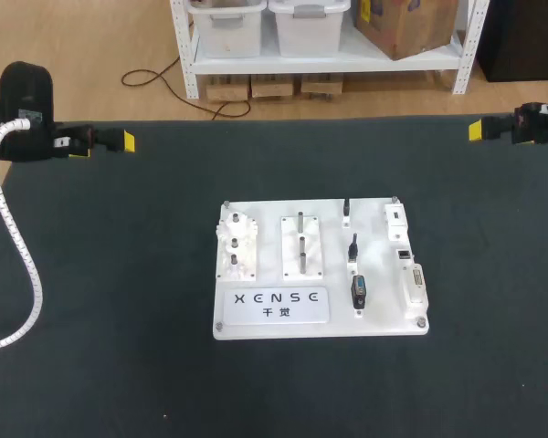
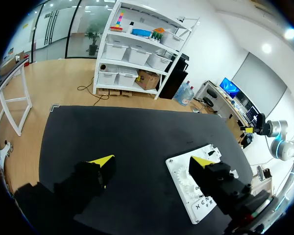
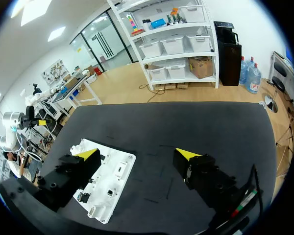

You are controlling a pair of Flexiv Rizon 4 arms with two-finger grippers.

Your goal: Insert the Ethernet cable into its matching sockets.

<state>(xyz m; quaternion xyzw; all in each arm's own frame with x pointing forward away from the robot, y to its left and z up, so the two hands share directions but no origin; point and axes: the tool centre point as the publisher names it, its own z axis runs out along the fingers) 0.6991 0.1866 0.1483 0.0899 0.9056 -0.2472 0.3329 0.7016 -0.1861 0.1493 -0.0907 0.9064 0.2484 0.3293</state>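
Observation:
A white practice board (image 1: 320,315) lies flat in the middle of the black table. Small black plug parts (image 1: 358,290) stand in a column right of its centre, and white socket blocks (image 1: 414,283) line its right edge. Which one is the Ethernet part I cannot tell. My left gripper (image 1: 119,140) hangs at the table's far left back edge, my right gripper (image 1: 479,130) at the far right back edge, both well away from the board. In the left wrist view the gripper (image 2: 152,161) is open and holds nothing, with the board (image 2: 196,196) beyond one finger. The right gripper (image 3: 137,154) is likewise open, and the board (image 3: 122,169) lies by its finger.
A white ribbed hose (image 1: 18,255) from my left arm loops over the table's left side. A printed label plate (image 1: 272,304) sits on the board's front. White peg fixtures (image 1: 302,246) and a gear block (image 1: 237,245) occupy its left and middle.

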